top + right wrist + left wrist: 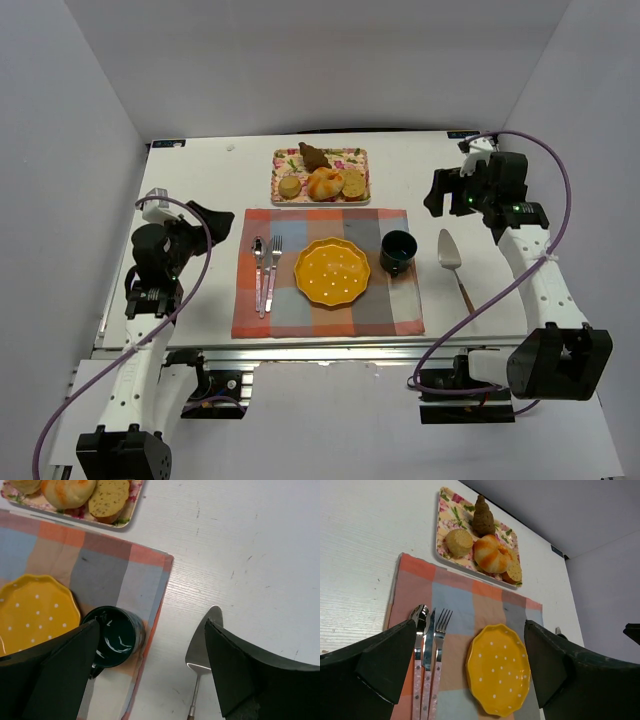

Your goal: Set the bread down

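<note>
The bread [325, 183] is a glossy golden-orange knotted roll. It lies in the middle of a floral tray [359, 156] at the table's back centre. It also shows in the left wrist view [491, 553] and, cut off by the edge, in the right wrist view [67, 490]. A yellow dotted plate [332, 271] sits empty on a checked placemat [395, 300]. My left gripper [215, 222] is open and empty, left of the placemat and well short of the tray. My right gripper [437, 192] is open and empty, above the table to the right of the tray.
On the tray a small pale bun [290, 186] lies left of the bread, a toasted slice [353, 183] right of it, and a brown cone-shaped piece [315, 156] behind. A spoon, knife and fork [265, 270], a dark mug [399, 251] and a cake server [450, 255] surround the plate.
</note>
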Tool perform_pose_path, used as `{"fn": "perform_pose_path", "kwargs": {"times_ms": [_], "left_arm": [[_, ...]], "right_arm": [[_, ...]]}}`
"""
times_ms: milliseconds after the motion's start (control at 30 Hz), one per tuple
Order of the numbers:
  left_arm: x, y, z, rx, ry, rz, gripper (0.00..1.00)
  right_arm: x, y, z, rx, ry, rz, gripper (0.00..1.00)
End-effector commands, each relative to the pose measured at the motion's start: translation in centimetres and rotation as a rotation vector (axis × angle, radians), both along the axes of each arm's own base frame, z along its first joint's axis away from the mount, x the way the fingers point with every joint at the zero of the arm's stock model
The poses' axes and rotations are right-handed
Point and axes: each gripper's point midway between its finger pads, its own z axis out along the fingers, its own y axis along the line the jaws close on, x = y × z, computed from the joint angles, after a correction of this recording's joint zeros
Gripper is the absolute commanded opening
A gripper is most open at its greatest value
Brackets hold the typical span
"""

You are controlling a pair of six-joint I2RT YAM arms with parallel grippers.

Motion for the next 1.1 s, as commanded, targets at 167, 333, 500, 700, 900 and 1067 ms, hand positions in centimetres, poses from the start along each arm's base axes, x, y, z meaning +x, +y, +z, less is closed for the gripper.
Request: {"fn": "perform_pose_path", "kwargs": {"times_ms": [167,333,500,700,900,1067], "left_arm": [[-0.7,-0.5,1.8,-0.029,-0.071,-0.019,0.50],[-1.5,-0.3,1.5,-0.034,-0.065,-0.004,0.00],[-2.4,0.1,1.5,-0.039,-0.078,0.024,0.74],[-2.6,0.1,-0.7,-0.035,-0.040,0.022,0.84],[-1.7,0.1,-1.0,-0.050,-0.040,0.031,0.84],[-0.8,-0.2,-2.3,-0.074,-0.011,0.019,0.84]], "right_arm": [[-5.1,4.6,-0.1,-0.041,-0.136,0.511,0.39],[-4.8,4.0,-1.5,-0.029,-0.092,0.441,0.00],[-2.8,-0.2,-3.0,-0.038,0.006,0.272,0.89],[-2.9,-5.1,-8.7,-0.097,0.204,0.181,0.73],[-4.9,-8.0,-12.7,-0.164,0.292,0.131,0.60],[-7.4,-8.7,-15.2,-0.173,0.351,0.096,0.60]]}}
